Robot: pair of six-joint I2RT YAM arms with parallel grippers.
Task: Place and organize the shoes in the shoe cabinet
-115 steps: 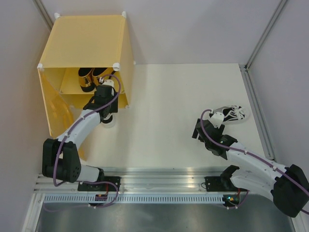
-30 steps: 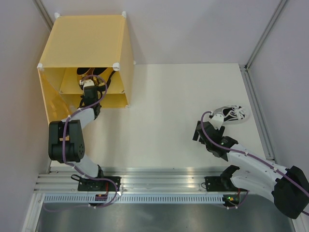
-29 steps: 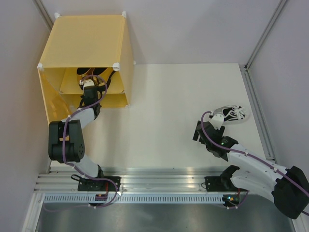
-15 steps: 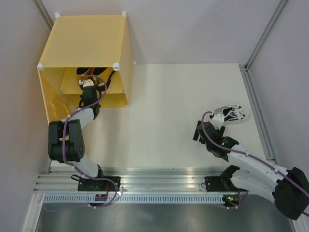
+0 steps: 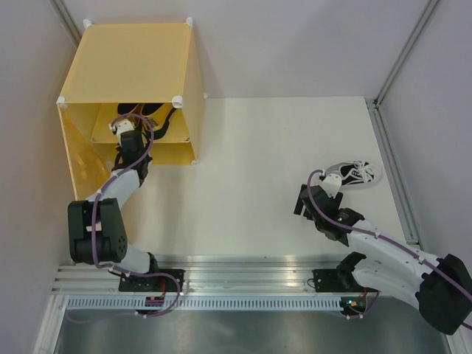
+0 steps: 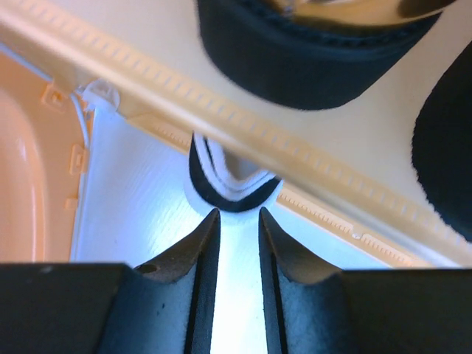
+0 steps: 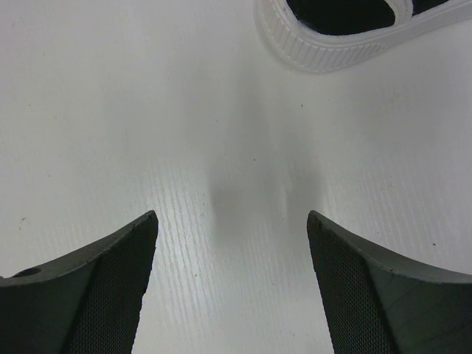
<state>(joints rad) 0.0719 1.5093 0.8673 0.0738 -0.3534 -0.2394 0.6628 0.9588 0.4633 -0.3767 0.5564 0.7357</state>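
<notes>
**Loose sneaker lies just ahead of the right gripper, heel first**

The white sneaker (image 5: 357, 172) sits on the table (image 5: 258, 162) at the right of the top view, well apart from the shoe cabinet (image 5: 133, 59) in the upper left. Its long axis runs roughly left to right across the frame. In the right wrist view its ribbed heel rim faces the right gripper (image 7: 230, 217), at the top of the frame and a little right of centre. That gripper hangs just beside the heel with its jaws spread wide and only bare table between them. The right arm is plainly the nearer one, so a short reach forward and slightly rightward looks like the move.

The left gripper (image 6: 238, 214) is just in front of the cabinet's lower compartment. Its jaws are parted by a narrow gap and hold nothing, and the other sneaker (image 6: 232, 193) lies just beyond the tips under the shelf (image 6: 147, 44). The gold loafers (image 5: 140, 110) rest on that shelf.
</notes>
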